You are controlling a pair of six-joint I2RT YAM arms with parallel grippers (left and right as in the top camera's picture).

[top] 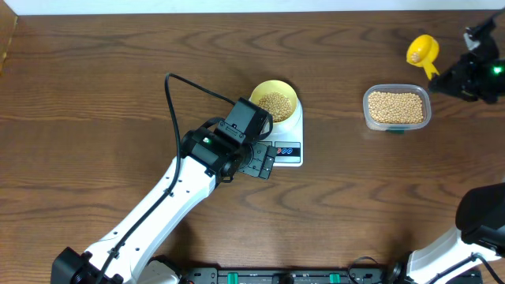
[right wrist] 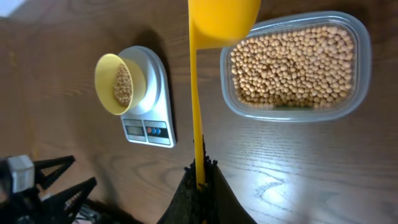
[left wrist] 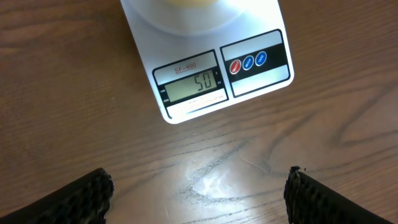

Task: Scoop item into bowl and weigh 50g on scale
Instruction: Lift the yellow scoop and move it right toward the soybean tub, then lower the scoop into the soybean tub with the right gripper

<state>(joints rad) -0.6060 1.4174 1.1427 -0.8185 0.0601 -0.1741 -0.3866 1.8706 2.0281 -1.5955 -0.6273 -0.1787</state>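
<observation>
The pale-yellow bowl [top: 274, 102] holds tan beans [top: 274, 103] and rests on the white scale [top: 288, 140]; both show again in the right wrist view, bowl [right wrist: 118, 83] on scale [right wrist: 149, 99]. The scale's display [left wrist: 194, 85] reads 50. My left gripper [top: 262, 162] hovers open just in front of the scale, fingers [left wrist: 78, 199] wide apart over bare wood, nothing between them [left wrist: 198, 200]. My right gripper [right wrist: 201, 171] is shut on the handle of a yellow scoop [right wrist: 221, 15], held at the far right [top: 422, 52] beyond the tub of beans [top: 397, 108].
A clear plastic tub [right wrist: 292, 65] full of beans sits right of the scale. The left arm [top: 158, 213] stretches from the near edge toward the scale, with a black cable [top: 181, 83] looping over it. The rest is brown wooden table.
</observation>
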